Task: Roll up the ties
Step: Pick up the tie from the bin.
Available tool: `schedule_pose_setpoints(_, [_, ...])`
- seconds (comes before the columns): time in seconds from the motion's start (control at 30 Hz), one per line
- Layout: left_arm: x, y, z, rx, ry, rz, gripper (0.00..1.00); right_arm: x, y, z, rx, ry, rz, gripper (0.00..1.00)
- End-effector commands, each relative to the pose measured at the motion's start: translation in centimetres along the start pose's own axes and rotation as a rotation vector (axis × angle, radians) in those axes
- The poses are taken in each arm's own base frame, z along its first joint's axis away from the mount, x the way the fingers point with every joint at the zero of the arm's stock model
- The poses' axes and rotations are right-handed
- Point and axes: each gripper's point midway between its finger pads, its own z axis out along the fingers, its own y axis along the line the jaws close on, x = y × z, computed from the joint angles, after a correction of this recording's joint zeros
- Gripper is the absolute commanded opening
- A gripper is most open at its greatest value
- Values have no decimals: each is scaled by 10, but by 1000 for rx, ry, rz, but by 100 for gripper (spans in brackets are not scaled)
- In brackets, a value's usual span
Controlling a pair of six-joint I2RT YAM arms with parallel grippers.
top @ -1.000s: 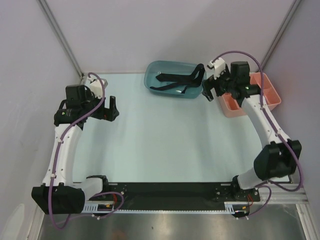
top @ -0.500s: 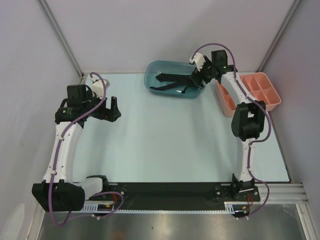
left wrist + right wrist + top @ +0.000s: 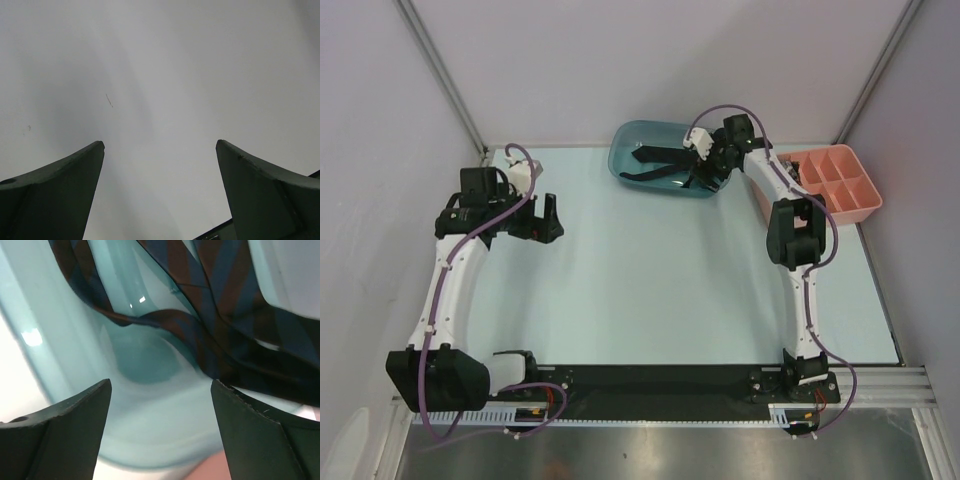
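The left gripper [image 3: 546, 217] hovers over the pale table [image 3: 640, 290], its jaws spread wide with nothing between them. Its wrist view shows only a blank grey surface ahead. Farther back, the right gripper [image 3: 704, 168] reaches down into the teal bin [image 3: 620, 150], jaws apart and empty. The ties [image 3: 220, 325], dark and striped, lie crumpled in the bin just beyond its fingertips [image 3: 75, 430]. A pink compartment tray [image 3: 840, 185] sits to the right of that gripper.

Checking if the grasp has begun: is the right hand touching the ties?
Cannot tell. In the right wrist view the right hand frames the ties in the tub; one fingertip borders fabric, depth unclear.
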Motion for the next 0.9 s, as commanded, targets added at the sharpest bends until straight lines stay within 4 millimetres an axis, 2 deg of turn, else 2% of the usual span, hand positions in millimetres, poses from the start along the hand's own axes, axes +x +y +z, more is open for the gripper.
schedule_pose_setpoints(0.0, [-21,1,-10,-12,-57,29,100,-9,-10,9,20,-19,-41,84])
schedule_pose_setpoints(0.13, [-20,5,-10,-30,-51,29,99,0,-13,26,26,-12,-24,82])
schedule_pose_setpoints(0.53, [-18,9,-12,-58,-33,32,99,-4,-26,58,88,-59,-40,73])
schedule_pose_setpoints(0.73, [-15,11,-12,-62,-22,34,99,3,-25,75,96,-63,-26,70])
schedule_pose_setpoints(0.87, [-13,11,-10,-61,-8,31,99,4,-30,83,121,-78,-28,61])
